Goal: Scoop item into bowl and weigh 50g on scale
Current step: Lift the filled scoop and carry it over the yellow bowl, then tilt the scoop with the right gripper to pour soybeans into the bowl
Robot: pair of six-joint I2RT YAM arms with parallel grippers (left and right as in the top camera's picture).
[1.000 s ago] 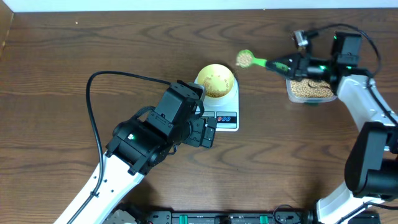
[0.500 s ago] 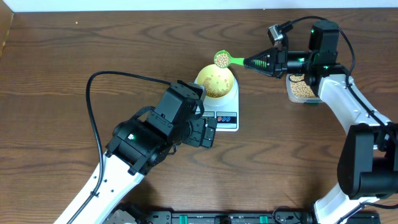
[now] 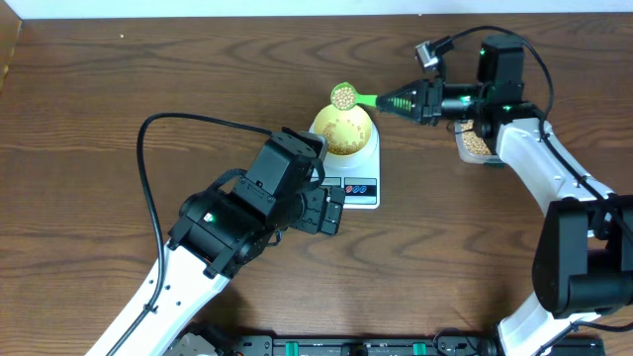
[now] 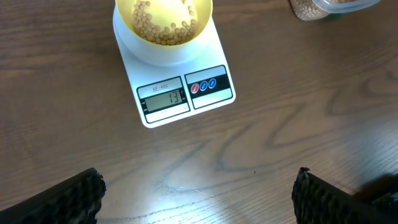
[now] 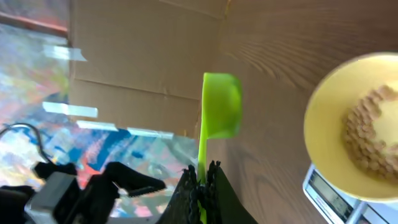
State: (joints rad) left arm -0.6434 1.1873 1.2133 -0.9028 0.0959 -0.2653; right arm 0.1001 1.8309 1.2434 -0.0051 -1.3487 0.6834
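My right gripper [image 3: 398,100] pinches the green plastic spoon [image 3: 356,97], which lies left-right, its scoop leftward with round beige beans [image 3: 343,95] at the back rim of the bean-holding pale yellow bowl [image 3: 368,124] on the white flat scale [image 3: 361,188]. My left gripper [image 4: 199,193] gapes wide.

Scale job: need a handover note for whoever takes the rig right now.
Left gripper: open, empty, hovering over the table in front of the scale.
Right gripper: shut on the handle of the green scoop, which is loaded with beans and sits at the far rim of the bowl.
The bowl is on the scale with some beans in it; the display reads 13. The clear tub of beans is beside the right arm.
Done: first beans weighed in.
Left: tip in this scoopful, then repeat until it reads 50.
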